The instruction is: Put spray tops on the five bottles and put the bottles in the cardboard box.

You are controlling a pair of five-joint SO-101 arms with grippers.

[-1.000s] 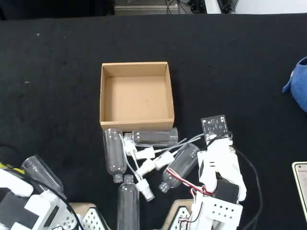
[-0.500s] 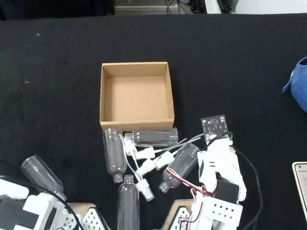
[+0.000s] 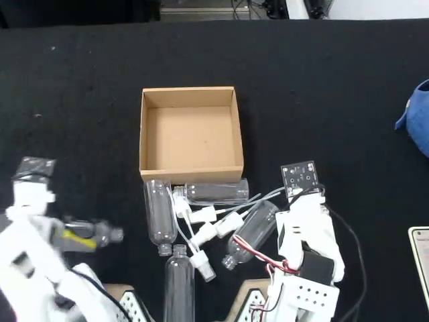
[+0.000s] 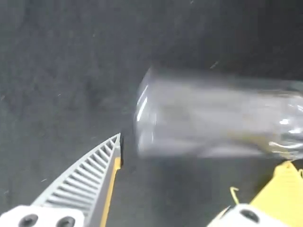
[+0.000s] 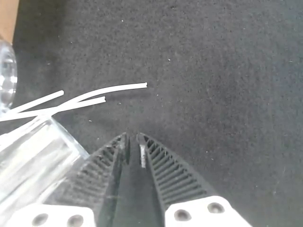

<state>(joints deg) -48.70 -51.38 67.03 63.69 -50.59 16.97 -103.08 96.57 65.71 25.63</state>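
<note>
High view: the left claw (image 3: 75, 233), closed on a clear plastic bottle (image 3: 99, 235), has swung up from the near corner, turning it level above the black worktop (image 3: 335, 80), likely ready for capping. The brown cardboard box (image 3: 191, 176) stays empty. The right claw (image 5: 132, 142) remains nearly shut, holding nothing.

left hand (image 3: 72, 236) swung forward, bottle (image 3: 102, 234) seemingly turned sideways
</note>
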